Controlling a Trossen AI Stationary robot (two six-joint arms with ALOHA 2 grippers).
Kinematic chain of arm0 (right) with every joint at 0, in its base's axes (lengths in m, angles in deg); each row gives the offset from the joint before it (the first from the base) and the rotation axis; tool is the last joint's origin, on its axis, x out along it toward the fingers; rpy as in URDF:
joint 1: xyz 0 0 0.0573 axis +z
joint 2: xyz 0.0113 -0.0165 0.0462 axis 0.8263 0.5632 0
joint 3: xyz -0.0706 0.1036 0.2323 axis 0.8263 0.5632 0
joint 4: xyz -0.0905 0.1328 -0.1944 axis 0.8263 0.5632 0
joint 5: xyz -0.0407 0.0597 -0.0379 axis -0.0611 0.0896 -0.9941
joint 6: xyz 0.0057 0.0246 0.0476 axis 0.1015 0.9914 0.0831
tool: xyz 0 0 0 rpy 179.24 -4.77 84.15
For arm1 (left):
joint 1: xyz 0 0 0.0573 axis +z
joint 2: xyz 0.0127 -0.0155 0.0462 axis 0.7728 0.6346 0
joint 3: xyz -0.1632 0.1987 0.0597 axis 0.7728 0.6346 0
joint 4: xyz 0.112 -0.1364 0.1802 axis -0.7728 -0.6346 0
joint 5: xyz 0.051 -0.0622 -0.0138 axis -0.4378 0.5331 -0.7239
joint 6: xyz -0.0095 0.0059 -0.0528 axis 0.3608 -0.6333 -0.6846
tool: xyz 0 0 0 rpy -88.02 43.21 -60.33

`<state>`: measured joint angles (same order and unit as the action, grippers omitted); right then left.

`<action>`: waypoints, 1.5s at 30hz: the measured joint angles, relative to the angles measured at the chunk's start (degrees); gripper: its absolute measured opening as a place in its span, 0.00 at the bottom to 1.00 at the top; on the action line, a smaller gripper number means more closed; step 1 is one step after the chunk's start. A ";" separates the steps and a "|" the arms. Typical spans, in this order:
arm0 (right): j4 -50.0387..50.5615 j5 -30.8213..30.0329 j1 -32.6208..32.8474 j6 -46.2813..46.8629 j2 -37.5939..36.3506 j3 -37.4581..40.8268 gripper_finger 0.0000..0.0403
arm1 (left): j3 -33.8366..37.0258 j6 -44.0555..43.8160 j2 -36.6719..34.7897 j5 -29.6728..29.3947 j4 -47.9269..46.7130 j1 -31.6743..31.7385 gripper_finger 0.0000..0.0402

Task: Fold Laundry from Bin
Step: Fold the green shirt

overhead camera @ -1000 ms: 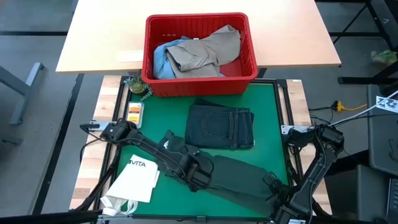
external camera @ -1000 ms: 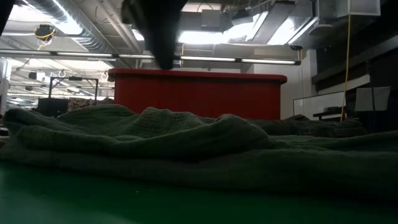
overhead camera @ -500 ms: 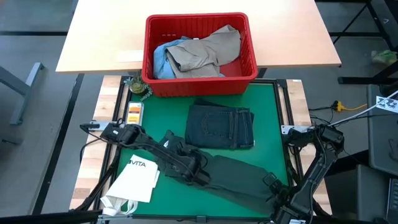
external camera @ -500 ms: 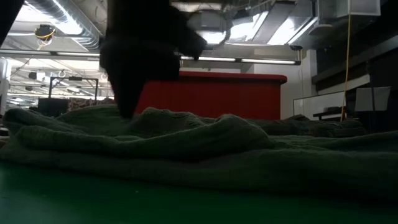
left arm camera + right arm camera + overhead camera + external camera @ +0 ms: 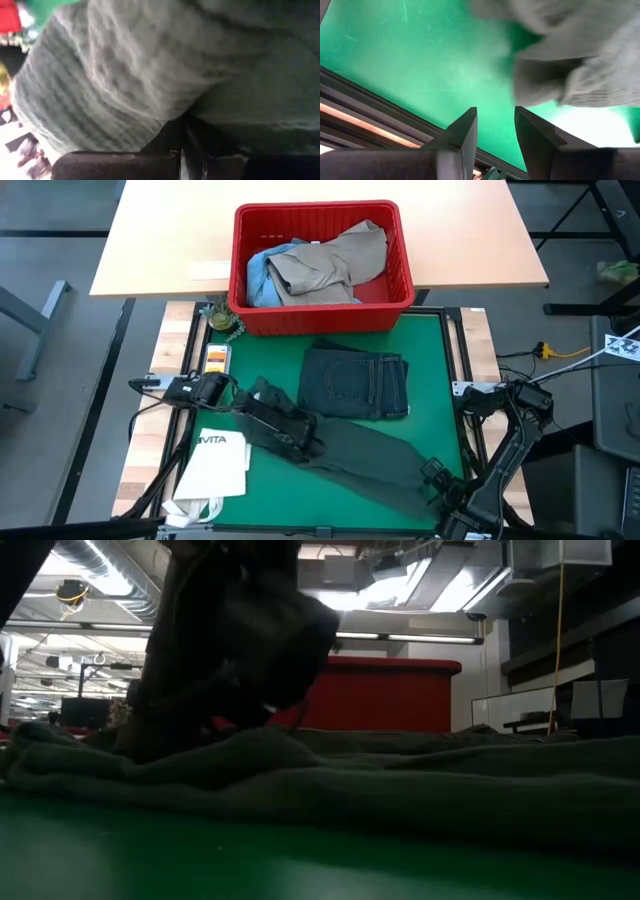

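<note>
The dark green knit garment (image 5: 370, 465) lies spread slantwise on the green mat (image 5: 440, 360), from near the mat's left middle to its near right corner. My left gripper (image 5: 308, 448) is shut and down on the garment's left part. My right gripper (image 5: 494, 135) hangs open over bare mat by the near right corner, just past the garment's end (image 5: 580, 70), with nothing between its fingers. Dark folded trousers (image 5: 355, 383) lie flat on the mat's middle. The red bin (image 5: 320, 208) stands beyond the mat, holding a khaki garment (image 5: 335, 265) and a light blue one (image 5: 258, 275). My left gripper presses its shut fingers (image 5: 182, 137) onto the upper face of the green garment (image 5: 150, 65), on its left part. The fingers come slanting down from the table's left. The garment lies flat on the mat under them; whether any cloth is caught between the fingers I cannot tell.
A white paper bag (image 5: 218, 465) lies at the mat's near left corner, close to the left arm. Small items (image 5: 215, 358) sit on the wooden strip left of the mat. Bare mat shows right of the trousers and along the near edge.
My left gripper has come down onto the green garment, tipping more steeply and shifting toward the table's left and far side, and has shut. The garment's raised folds have flattened and it now lies lower and smoother. The right arm has kept still.
</note>
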<state>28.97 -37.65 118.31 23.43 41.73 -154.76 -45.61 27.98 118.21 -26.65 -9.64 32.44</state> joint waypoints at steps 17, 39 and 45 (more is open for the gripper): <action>0.12 -6.24 0.02 -8.66 0.00 0.00 0.33 | -4.01 -1.65 -8.49 -6.68 -4.33 -0.24 0.00; 0.06 -9.77 0.02 -8.53 0.00 0.00 0.48 | -8.85 20.07 -8.34 -3.65 63.00 -11.62 0.41; 0.51 -16.78 -0.07 -8.49 0.00 0.00 0.65 | -8.82 28.30 -4.88 -4.28 76.43 -12.01 0.58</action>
<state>29.48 -54.43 118.24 14.95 41.73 -154.76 -54.44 56.27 113.34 -30.93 66.79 20.43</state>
